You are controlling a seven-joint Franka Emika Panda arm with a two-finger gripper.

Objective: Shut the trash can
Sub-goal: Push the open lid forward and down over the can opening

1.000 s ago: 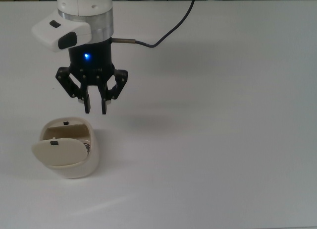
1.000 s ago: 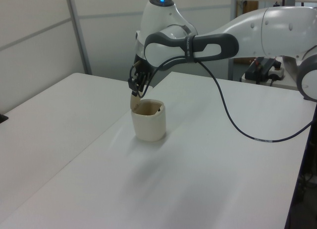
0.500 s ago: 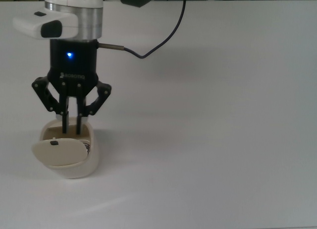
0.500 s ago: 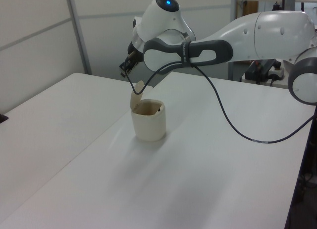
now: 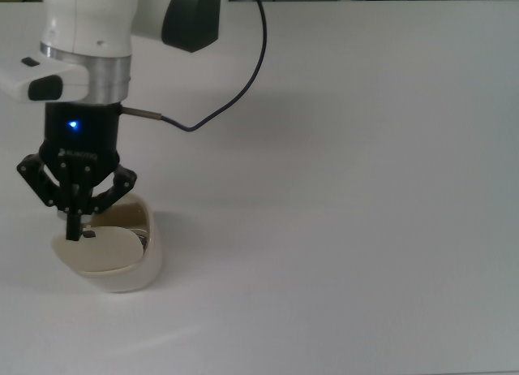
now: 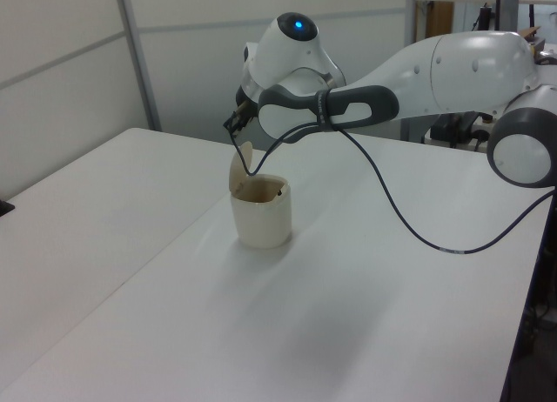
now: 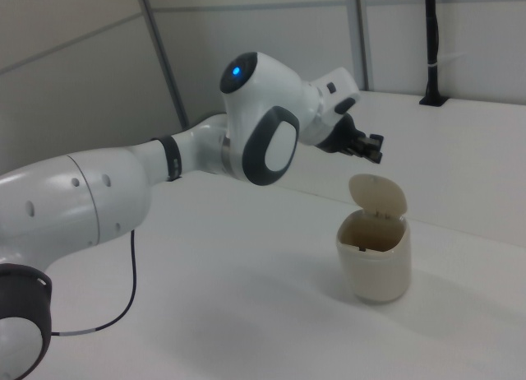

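Note:
The cream-white trash can (image 5: 134, 265) stands on the white table at the top view's lower left, and also shows in the left view as the trash can (image 6: 261, 215) and in the right view as the trash can (image 7: 374, 257). Its oval lid (image 5: 97, 252) is raised on its hinge and stands nearly upright, leaving the tan interior (image 7: 370, 228) open. My gripper (image 5: 75, 231) points down over the lid's upper edge, near the small dark latch, its fingers together and holding nothing. In the right view the gripper (image 7: 376, 149) hangs a little above the lid (image 7: 378, 195), apart from it.
A dark cable (image 5: 227, 99) runs from the wrist across the table toward the top view's upper edge. The white arm (image 6: 435, 67) reaches in from the left view's right. Grey wall panels (image 6: 78, 63) stand behind the table.
The gripper has moved toward the top view's left, at about the same height, from beside the trash can to over its raised lid. The lid and can have not moved.

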